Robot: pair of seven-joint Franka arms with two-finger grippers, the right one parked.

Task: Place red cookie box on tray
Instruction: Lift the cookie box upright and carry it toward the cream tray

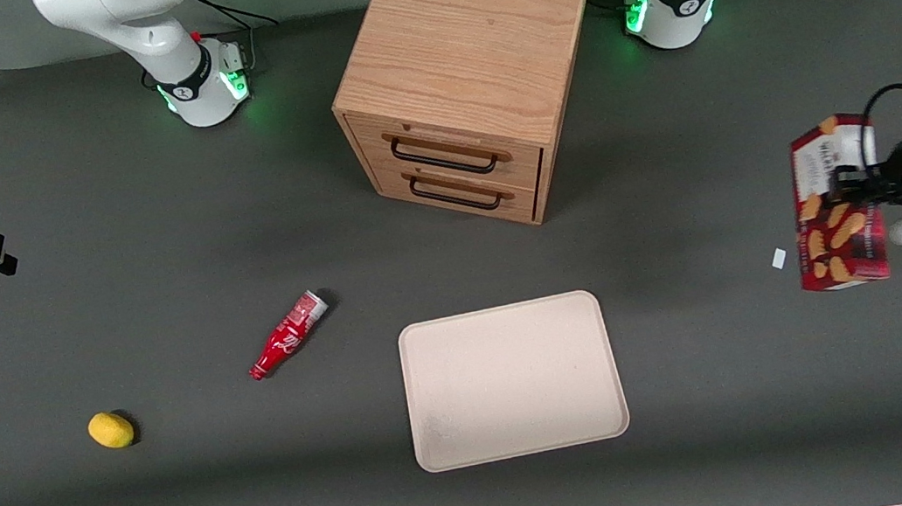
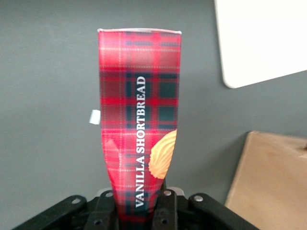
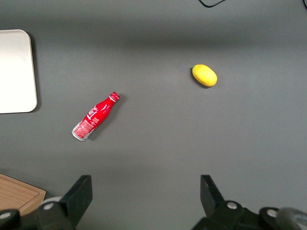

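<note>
The gripper (image 1: 859,189) is clamped on the box (image 1: 835,203), lifted well apart from the tray (image 1: 513,379); carrying and setting down remain.

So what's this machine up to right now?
The gripper is shut on a red cookie box, holding it above the table at the working arm's end. The beige tray where the box should go has nothing on it yet. It lies in front of the wooden drawer cabinet, nearer the front camera.
</note>
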